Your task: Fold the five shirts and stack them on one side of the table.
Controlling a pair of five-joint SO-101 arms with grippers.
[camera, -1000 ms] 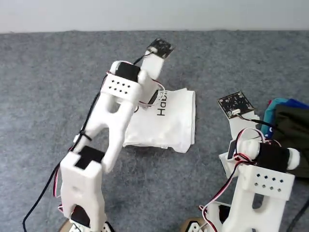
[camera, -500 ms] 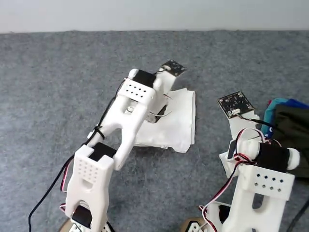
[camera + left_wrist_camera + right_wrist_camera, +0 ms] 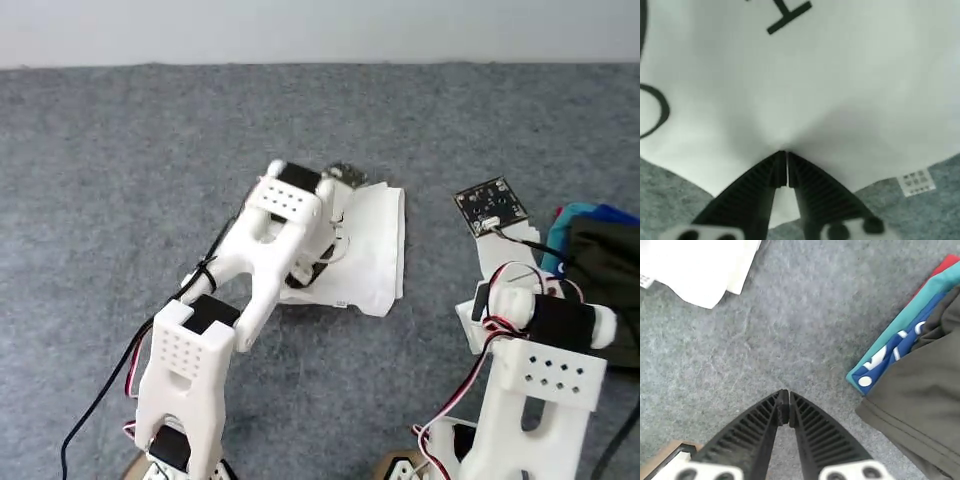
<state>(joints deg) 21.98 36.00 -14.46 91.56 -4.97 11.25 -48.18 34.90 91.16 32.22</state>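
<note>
Your left gripper (image 3: 786, 159) is pressing clenched tips into the smooth white shirt (image 3: 850, 100) mid-table; whether cloth is pinched is hard to tell. Your right gripper (image 3: 788, 409), clenched and empty, is hovering over the fuzzy grey table (image 3: 790, 325) beside the folded stack (image 3: 920, 390), which the edge is cutting off.

Grey felt-like table cover (image 3: 100, 150), pale wall (image 3: 300, 30) behind.
</note>
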